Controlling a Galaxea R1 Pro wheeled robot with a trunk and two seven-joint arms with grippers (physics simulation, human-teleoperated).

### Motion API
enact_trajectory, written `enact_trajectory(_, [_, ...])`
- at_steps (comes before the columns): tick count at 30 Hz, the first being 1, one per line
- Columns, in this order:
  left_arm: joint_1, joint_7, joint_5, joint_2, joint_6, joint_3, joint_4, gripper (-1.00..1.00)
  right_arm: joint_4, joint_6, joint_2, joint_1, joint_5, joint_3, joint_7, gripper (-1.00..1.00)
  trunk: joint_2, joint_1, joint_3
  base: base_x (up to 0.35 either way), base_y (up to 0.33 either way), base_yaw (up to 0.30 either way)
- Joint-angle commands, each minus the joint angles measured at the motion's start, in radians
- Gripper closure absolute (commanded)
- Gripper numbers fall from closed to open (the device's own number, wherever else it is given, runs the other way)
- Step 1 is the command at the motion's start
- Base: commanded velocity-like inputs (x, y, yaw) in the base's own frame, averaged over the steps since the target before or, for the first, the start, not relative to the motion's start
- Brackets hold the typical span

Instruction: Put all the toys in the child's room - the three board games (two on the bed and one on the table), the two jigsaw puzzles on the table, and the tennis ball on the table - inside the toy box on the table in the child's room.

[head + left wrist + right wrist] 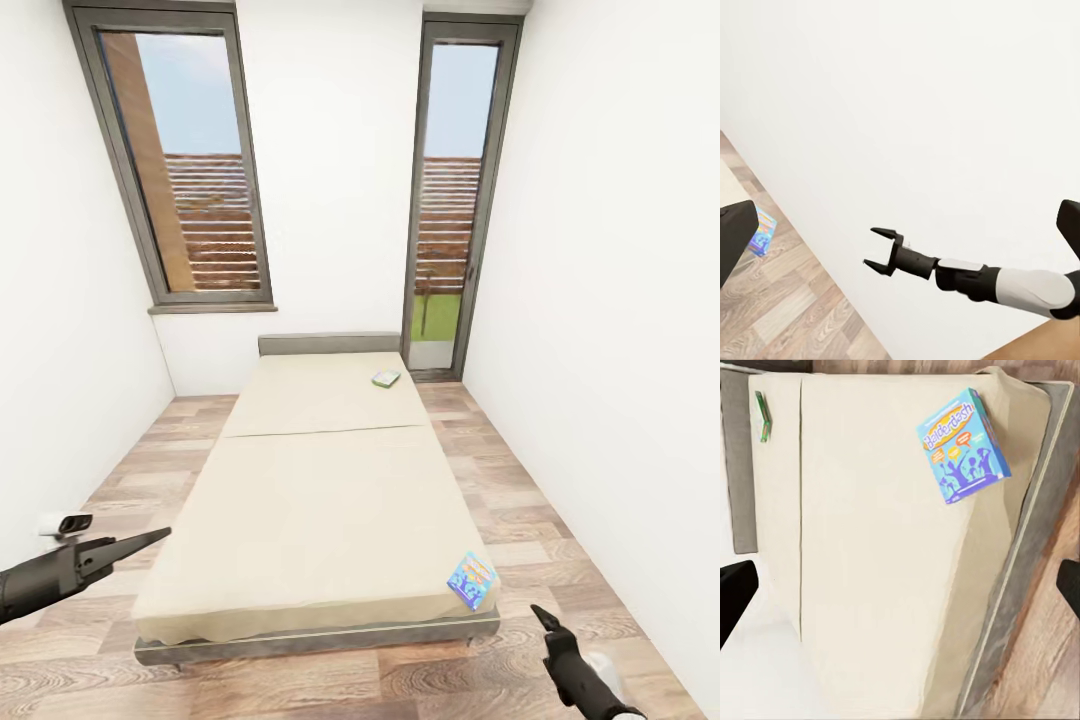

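Bed (300, 500) bears two board games (472, 580); right end effector (880, 248) wide, left unclear.

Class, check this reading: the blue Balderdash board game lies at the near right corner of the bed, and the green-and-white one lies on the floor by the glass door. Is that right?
Not quite. The green-and-white board game lies on the bed, near its far right corner, not on the floor; the head view shows this. The blue Balderdash board game is indeed at the near right corner.
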Motion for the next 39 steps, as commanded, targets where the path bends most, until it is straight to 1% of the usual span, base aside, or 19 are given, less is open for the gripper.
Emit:
enact_trajectory(1, [-0.001,-0.004,-0.001,-0.001,0.012,-0.002,0.0,-1.0,0.022,0.01,-0.001,-0.004,-0.048,-0.006,0.002,-1.0,-0.002,0.001,-0.002,0.0,0.0,0.0])
enact_trajectory(2, [-0.001,-0.004,-0.001,-0.001,0.012,-0.003,0.0,-1.0,0.029,0.011,-0.002,-0.005,-0.066,-0.005,0.002,-1.0,-0.002,0.001,-0.002,0.0,0.0,0.0])
enact_trajectory(3, [-0.001,-0.004,-0.001,-0.001,0.014,-0.004,0.0,-1.0,0.04,0.013,-0.003,-0.006,-0.092,-0.005,0.002,-1.0,-0.002,0.001,-0.002,0.0,0.0,0.0])
enact_trajectory(7, [-0.001,-0.004,0.0,-0.003,0.017,-0.004,-0.002,-1.0,0.058,0.018,-0.003,-0.009,-0.129,-0.005,0.002,-1.0,-0.002,0.001,-0.002,0.0,0.0,0.0])
enact_trajectory(11, [-0.001,-0.004,0.0,-0.003,0.018,-0.001,-0.003,-1.0,0.061,0.037,-0.003,-0.012,-0.136,-0.004,0.001,-1.0,-0.002,0.001,-0.002,0.0,0.0,0.0])
enact_trajectory(14, [-0.001,-0.004,0.001,-0.004,0.021,0.004,-0.003,-1.0,0.059,0.083,-0.007,-0.034,-0.136,-0.002,0.003,-1.0,-0.002,0.001,-0.002,0.0,0.0,0.0])
enact_trajectory(18, [-0.001,-0.004,0.003,-0.005,0.021,0.002,-0.003,-1.0,0.058,0.107,-0.003,-0.047,-0.136,0.001,0.013,-1.0,-0.002,0.001,-0.002,0.0,0.0,0.0])
enact_trajectory(29, [-0.001,-0.004,0.003,-0.007,0.05,-0.003,-0.003,-1.0,0.058,0.111,0.002,-0.051,-0.141,0.001,0.015,-1.0,-0.002,0.001,-0.002,0.0,0.0,0.0])
enact_trajectory(31, [-0.002,-0.004,0.003,-0.011,0.06,-0.005,-0.003,-1.0,0.058,0.113,0.001,-0.051,-0.143,0.0,0.015,-1.0,-0.002,0.001,-0.002,0.0,0.0,0.0])
enact_trajectory(35, [-0.002,-0.004,0.002,-0.034,0.068,-0.011,-0.005,-1.0,0.063,0.116,-0.006,-0.051,-0.146,-0.004,0.016,-1.0,-0.002,0.001,-0.002,0.0,0.0,0.0])
enact_trajectory(39, [-0.003,-0.004,0.003,-0.041,0.068,-0.012,-0.006,-1.0,0.065,0.117,-0.01,-0.05,-0.146,-0.006,0.018,-1.0,-0.002,0.001,-0.002,0.0,0.0,0.0])
